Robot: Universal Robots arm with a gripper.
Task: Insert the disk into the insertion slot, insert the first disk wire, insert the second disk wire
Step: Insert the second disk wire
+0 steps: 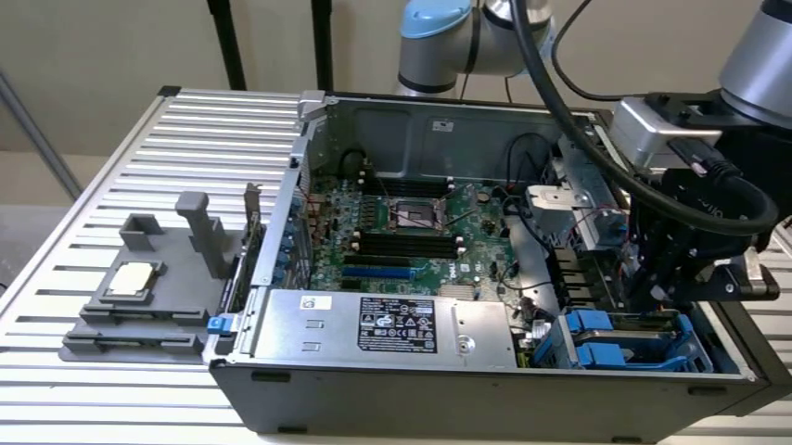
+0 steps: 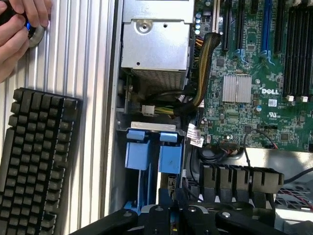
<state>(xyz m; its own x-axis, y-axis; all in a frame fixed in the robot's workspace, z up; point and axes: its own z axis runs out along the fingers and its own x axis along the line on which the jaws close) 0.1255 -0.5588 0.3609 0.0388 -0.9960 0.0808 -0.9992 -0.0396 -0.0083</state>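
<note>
Slatted metal tabletop [image 1: 148,130] under open computer case [image 1: 495,380]; keyboard [image 2: 34,161] alongside.

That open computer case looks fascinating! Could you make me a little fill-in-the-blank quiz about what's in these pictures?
1. The robot's claw hangs over the drive bay, whose plastic rails are coloured ____.
2. The silver power supply box carries a label coloured ____.
3. The word printed on the green motherboard is ____.
4. Beside the case, near a person's hand, lies a black ____.

Missing words: blue; black; DELL; keyboard
</note>
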